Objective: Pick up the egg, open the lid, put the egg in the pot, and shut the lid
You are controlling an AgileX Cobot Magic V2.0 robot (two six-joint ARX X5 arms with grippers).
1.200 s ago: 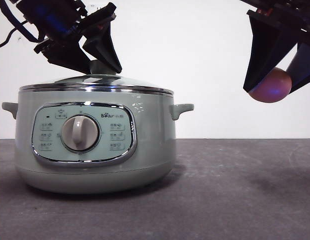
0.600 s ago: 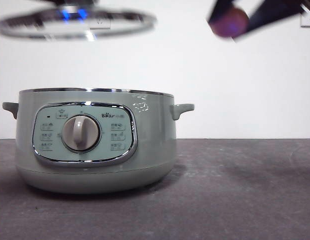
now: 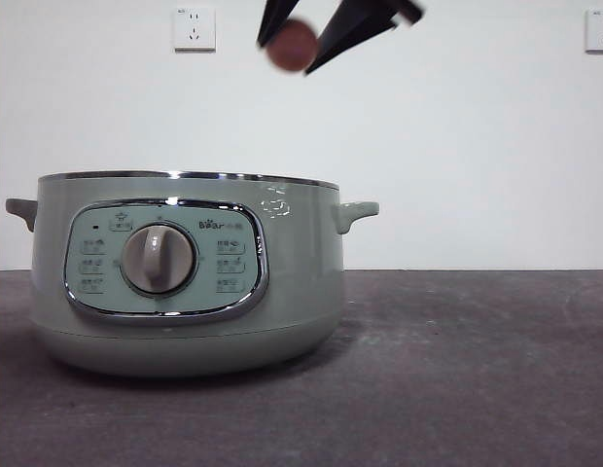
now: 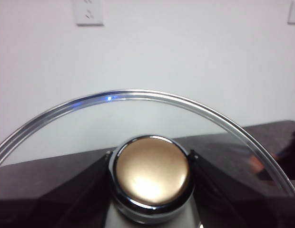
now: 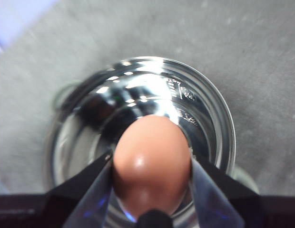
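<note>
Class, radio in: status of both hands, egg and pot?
Right hand holds egg above open pot. Left hand holds lid by knob. Nothing blocking.

The pot stands on the grey table.

dark grey matte surface stretching across the foreground, plain white wall behind it, white wall socket high on the wall, second white socket at the far edge

Brown-orange egg showing between black jaws above pale sage-green pot; chrome rim gleaming, pot's inside shining silver. Lid glinting chrome-edged. Dark grey table lying under pot.
</note>
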